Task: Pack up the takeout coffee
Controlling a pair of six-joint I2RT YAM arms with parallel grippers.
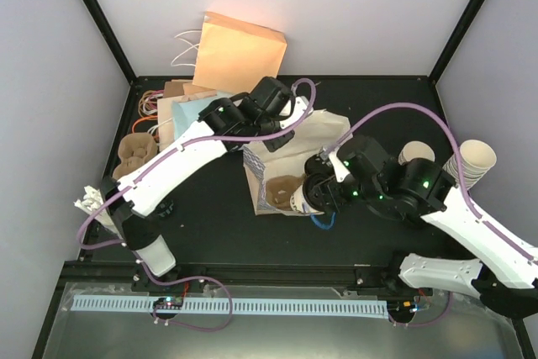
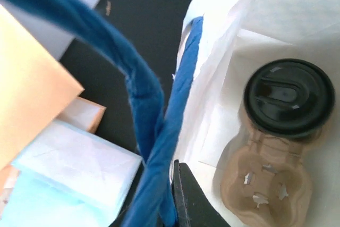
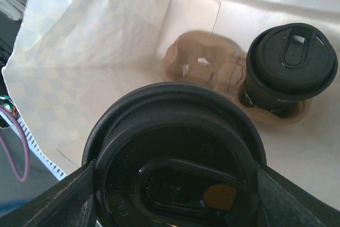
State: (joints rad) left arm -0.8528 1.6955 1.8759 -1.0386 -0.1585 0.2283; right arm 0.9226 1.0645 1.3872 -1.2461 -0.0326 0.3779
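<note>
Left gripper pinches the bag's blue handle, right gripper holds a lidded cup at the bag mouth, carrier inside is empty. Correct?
No. The carrier isn't empty: a black-lidded cup sits in one slot, per the right wrist view. The left gripper does pinch the blue handle; the right gripper holds a second lidded cup at the bag.

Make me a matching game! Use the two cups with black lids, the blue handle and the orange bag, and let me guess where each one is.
Things
1. blue handle
2. nearer cup
3. farther cup
4. orange bag

Places
A. sitting in the cardboard carrier inside the checked bag
B. standing at the far back
C. pinched in the left gripper
D. held in the right gripper at the checked bag's mouth

Pairs: 1-C, 2-D, 3-A, 4-B
</note>
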